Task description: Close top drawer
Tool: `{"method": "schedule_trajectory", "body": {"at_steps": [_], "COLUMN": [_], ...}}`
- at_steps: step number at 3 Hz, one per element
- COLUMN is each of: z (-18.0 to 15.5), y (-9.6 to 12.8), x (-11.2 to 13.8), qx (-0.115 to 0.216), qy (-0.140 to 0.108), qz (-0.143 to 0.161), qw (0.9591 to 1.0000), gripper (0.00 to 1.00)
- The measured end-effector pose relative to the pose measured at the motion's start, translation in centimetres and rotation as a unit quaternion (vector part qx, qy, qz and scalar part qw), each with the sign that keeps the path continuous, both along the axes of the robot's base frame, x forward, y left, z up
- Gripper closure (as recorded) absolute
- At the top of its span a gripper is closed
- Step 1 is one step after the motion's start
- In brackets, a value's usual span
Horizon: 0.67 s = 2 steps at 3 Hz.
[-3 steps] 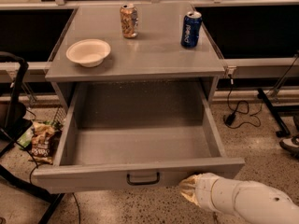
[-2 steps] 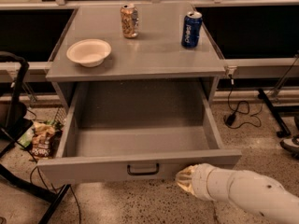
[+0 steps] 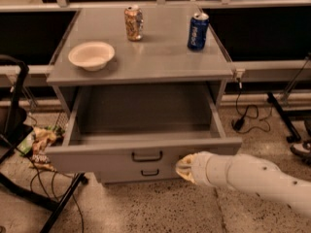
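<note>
My tool [image 3: 186,167] sits low at the front of the top drawer [image 3: 92,157], up against its flat grey face just right of the small black handle [image 3: 147,156]. It is shut, and I can see nothing in its grip. The drawer stands pulled well out from under the table [image 3: 160,64], its front covering most of a shorter drawer [image 3: 121,176] below, while on the table stand a white bowl [image 3: 91,55], an orange can [image 3: 133,22] and a blue can [image 3: 198,30].
</note>
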State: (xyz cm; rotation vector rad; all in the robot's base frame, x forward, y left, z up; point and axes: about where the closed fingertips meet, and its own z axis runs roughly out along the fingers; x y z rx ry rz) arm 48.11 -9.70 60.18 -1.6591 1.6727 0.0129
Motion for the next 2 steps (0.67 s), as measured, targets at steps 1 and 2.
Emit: {"method": "schedule_trajectory", "body": {"at_steps": [1, 2], "z": [1.1, 2.0], "y": [2.1, 4.3], "x": [3.5, 6.2], "qx": [0.003, 0.010], "qy": [-0.009, -0.013], "qz": [0.020, 0.041], "qw": [0.9997, 0.9990], "gripper": [1.00, 1.00]}}
